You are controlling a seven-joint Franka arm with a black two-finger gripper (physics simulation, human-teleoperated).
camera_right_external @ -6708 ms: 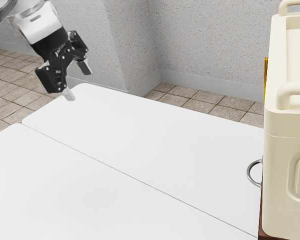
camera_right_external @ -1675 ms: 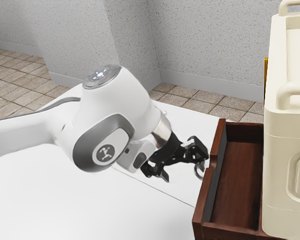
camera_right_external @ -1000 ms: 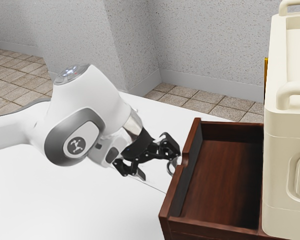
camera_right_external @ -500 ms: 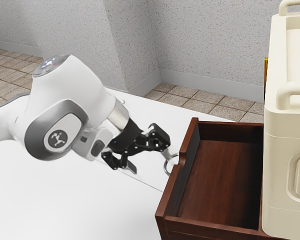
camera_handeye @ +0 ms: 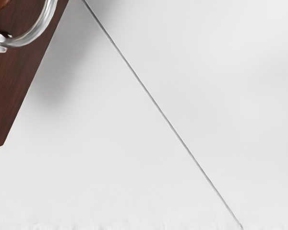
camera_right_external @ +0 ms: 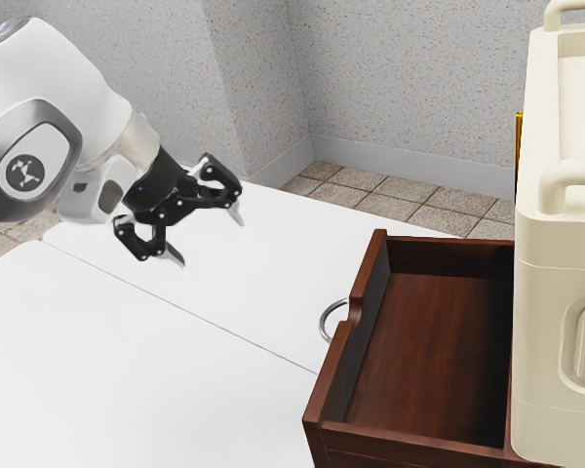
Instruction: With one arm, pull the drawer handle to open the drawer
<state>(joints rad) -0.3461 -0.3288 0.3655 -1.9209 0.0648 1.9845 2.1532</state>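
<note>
I have the pincer (camera_right_external: 205,234) in the upper left of the exterior view, raised above the white counter (camera_right_external: 156,361), with its two fingers spread wide apart and nothing between them. It tilts downward, its fingertips aimed toward the exterior view's lower right. The white arm (camera_right_external: 70,93) comes in from the upper left corner behind it.

The drawer (camera_right_external: 324,390) stands open, right of centre and low in the frame: I can see down into its reddish-brown inside, which is bare. Its front panel faces the exterior view's left and has a notch in the top edge. The curved metal handle (camera_right_external: 324,330) sticks out from that panel near the notch, well apart from my pincer, touching neither finger.

At the exterior view's right edge stands a cream case (camera_right_external: 541,292) with rounded grips on top and a ribbed recess in its side; the drawer reaches out past it toward the middle of the frame. A yellow strip (camera_right_external: 519,146) shows beside the case, higher up. Behind the counter I see a tiled floor (camera_right_external: 370,195) and a speckled grey wall (camera_right_external: 400,78).

My wrist view shows part of the handle, fixed to the brown drawer front by a shiny mount, and a thin dark seam (camera_handeye: 158,107) running slantwise across the counter.
</note>
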